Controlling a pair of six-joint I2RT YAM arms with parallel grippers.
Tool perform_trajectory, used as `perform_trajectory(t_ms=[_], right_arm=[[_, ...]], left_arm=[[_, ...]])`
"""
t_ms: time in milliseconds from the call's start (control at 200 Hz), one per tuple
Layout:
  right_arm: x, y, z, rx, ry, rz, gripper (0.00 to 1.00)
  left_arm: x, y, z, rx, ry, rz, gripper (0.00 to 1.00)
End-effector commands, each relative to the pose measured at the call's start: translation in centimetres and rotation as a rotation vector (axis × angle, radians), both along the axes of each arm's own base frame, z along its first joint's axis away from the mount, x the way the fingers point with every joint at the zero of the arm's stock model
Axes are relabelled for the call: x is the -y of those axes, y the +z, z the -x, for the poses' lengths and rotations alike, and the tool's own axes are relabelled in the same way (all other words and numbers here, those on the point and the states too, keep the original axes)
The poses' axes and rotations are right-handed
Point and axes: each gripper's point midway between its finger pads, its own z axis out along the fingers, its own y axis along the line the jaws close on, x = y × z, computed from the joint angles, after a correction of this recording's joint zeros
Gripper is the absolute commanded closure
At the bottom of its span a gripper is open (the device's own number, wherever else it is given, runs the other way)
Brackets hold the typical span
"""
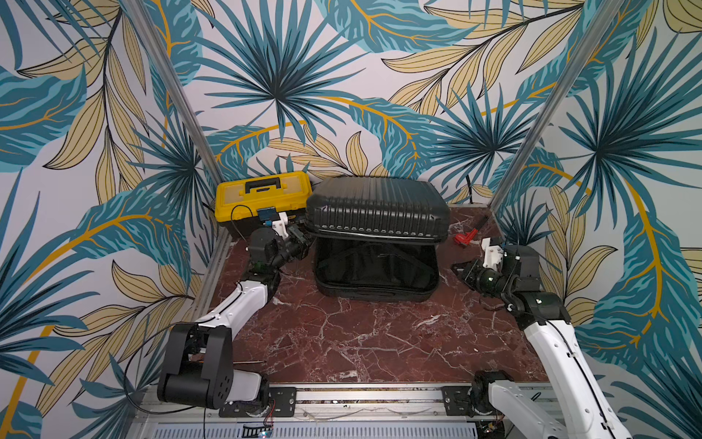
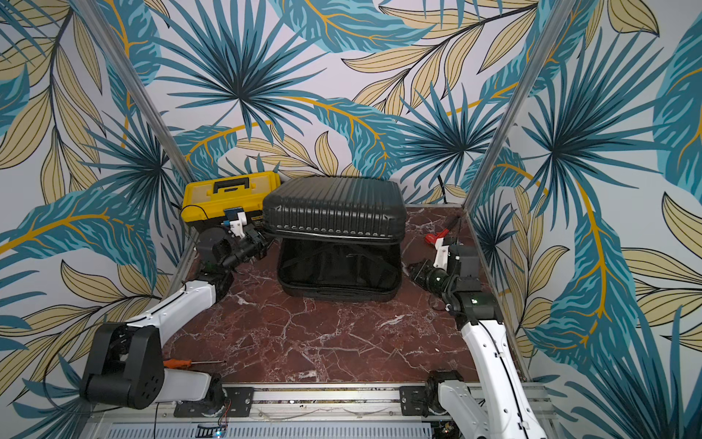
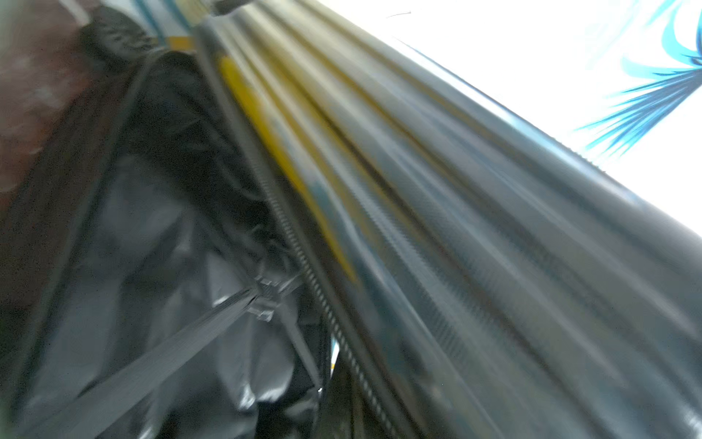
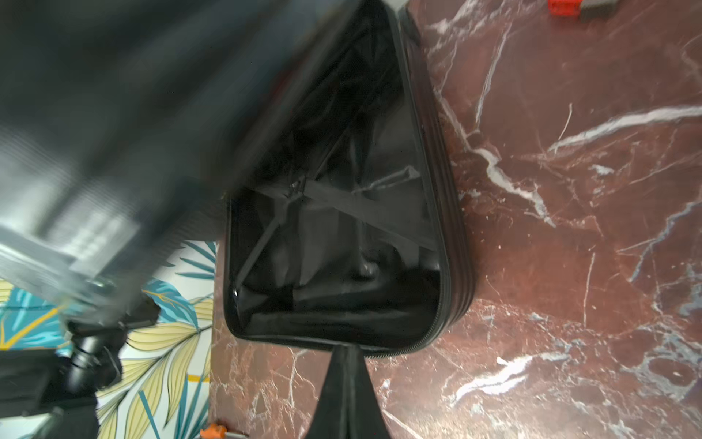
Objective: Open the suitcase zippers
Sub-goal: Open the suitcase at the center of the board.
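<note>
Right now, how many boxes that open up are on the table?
2: the black suitcase, mid-table with its lid raised, and the yellow toolbox beside it in the far corner. Something small could hide behind them.

The left arm (image 1: 243,304) and right arm (image 1: 554,342) reach forward with bent elbows, the left gripper (image 1: 302,238) held higher, the right gripper (image 1: 457,268) lower, both pointing inward with jaws closed.

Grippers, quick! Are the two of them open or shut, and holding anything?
Left gripper: shut, by the suitcase lid; a grip cannot be told.
Right gripper: shut, empty.
</note>
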Motion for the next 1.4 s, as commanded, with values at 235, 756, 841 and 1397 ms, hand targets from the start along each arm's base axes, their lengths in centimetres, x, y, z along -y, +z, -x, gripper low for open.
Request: perform_trajectory(t_ms=[235, 756, 841, 1397], right_arm=[[-4.6, 0.9, -4.0, -0.022, 0.148, 0.076, 1.0], [-6.8, 11.2, -20.3, 0.151, 0.07, -0.113, 1.0], [-6.2, 11.5, -23.3, 0.159, 0.047, -0.143, 1.0], [-5.1, 17.0, -33.2, 0.486, 0.083, -0.252, 0.71]], left_arm=[[1.7, 4.9, -2.3, 0.108, -0.069, -0.048, 1.0], [-0.4, -6.2, 2.4, -0.228, -0.049, -0.343, 0.64], [-1.3, -6.2, 3.8, -0.239, -0.036, -0.443, 0.6], [5.2, -12.0, 12.4, -0.257, -0.294, -0.683, 0.56]])
